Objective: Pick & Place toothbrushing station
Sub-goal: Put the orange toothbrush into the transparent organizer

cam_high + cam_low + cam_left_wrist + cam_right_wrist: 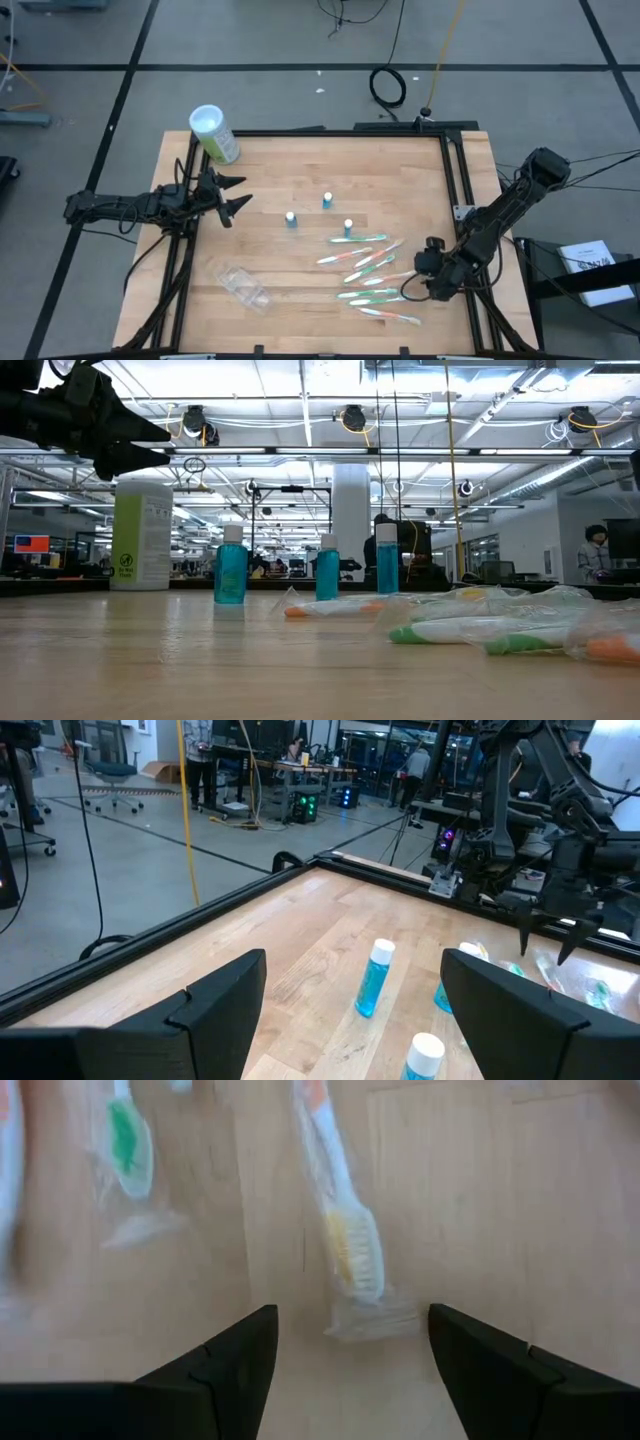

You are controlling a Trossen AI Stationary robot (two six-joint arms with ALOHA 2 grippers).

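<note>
Table (300,160): pale wood inside a dark frame.
Canister (214,133): green with a white lid, standing upright at the table's 11 o'clock corner, lid on top.
Left gripper (238,194): at the 9 o'clock edge, fingers spread and holding nothing, aimed toward 3 o'clock at the tubes.
Right gripper (416,278): low at about 4 o'clock, jaws apart and grasping nothing, an orange toothbrush's (345,1240) bristle end just ahead between the fingers.
Toothbrushes (365,272): a loose fan at 4 to 5 o'clock, in clear wrappers, long axes mostly running 9 to 3 o'clock, a few tilted toward 2 o'clock.
Holder (243,286): clear plastic, at 7 o'clock, probably lying on its side.
Tubes (327,200): three, blue with white caps, upright near centre, in a bent row from 9 toward 4 o'clock.
</note>
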